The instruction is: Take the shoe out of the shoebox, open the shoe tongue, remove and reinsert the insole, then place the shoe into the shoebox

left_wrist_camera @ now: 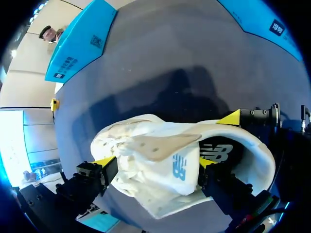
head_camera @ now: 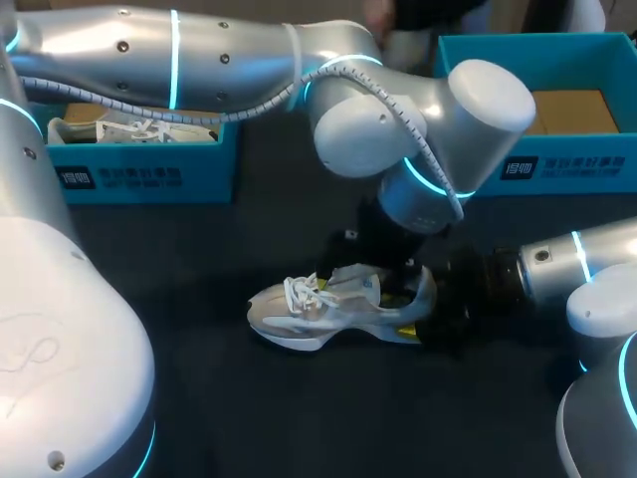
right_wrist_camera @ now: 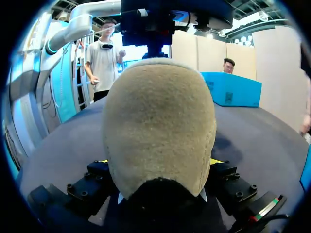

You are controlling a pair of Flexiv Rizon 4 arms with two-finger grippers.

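The shoe (head_camera: pixel 328 309) is laid on its sole on the dark matte desk (head_camera: pixel 299 418), toe leftward, with loose white laces (head_camera: pixel 304 294) bunched over the forefoot. The left end effector (left_wrist_camera: pixel 155 162) is held open above it, its fingers set wide astride the raised tongue (left_wrist_camera: pixel 165 145) and one side of the upper; no pinch is seen. Opening the tongue is judged to be the step in hand. It is best gripped near its free edge and drawn up and toeward, slowly, since the padded fabric looks soft and easily folded. A blue NB logo is borne on it. Rightward, the rounded, napped suede heel (right_wrist_camera: pixel 160 121) is clamped from both sides by the right end effector (right_wrist_camera: pixel 159 161), which should be held firm as an anchor.
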